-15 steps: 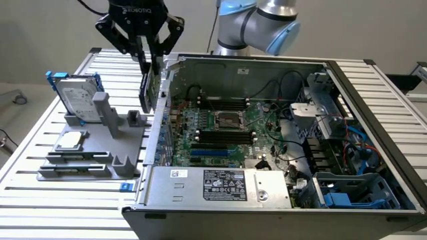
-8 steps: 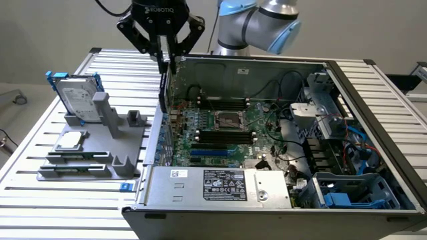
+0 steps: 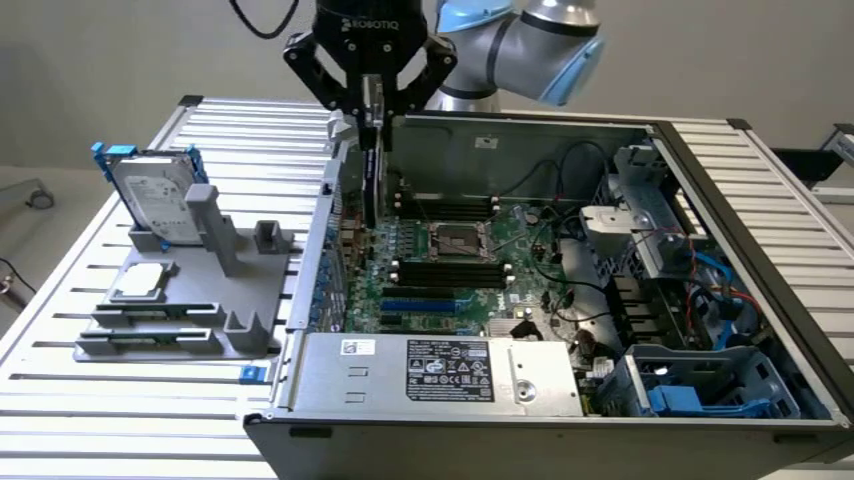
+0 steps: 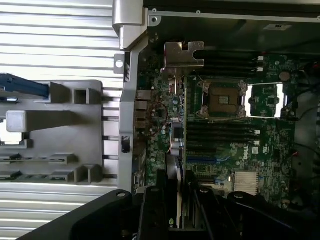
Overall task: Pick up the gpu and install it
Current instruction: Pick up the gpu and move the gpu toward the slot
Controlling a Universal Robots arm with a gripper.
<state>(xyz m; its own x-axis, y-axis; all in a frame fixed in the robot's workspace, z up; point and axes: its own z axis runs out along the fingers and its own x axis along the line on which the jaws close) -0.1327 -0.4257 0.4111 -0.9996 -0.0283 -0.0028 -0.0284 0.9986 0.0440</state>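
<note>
One gpu (image 3: pixel 375 172) hangs on edge in the clenched fingers (image 3: pixel 344 100) over the open computer case (image 3: pixel 747 260).

Both fingers grasp the card by its upper edge, one on each flat face, so it hangs straight down below the fingertips. It sits at the far end of the case, on the exterior view's left, just inside the case wall and over that edge of the motherboard (image 3: pixel 447 275). In the wrist view the gpu (image 4: pixel 176 167) runs edge-on out from between the fingers (image 4: pixel 154 207), with its metal bracket (image 4: pixel 184 52) at the end away from them. Its lower edge is still above the slots, touching none. Well apart, on the desk (image 3: pixel 80 420) at the exterior view's left, a grey fixture (image 3: pixel 174 300) holds a hard drive (image 3: pixel 154 195).
</note>
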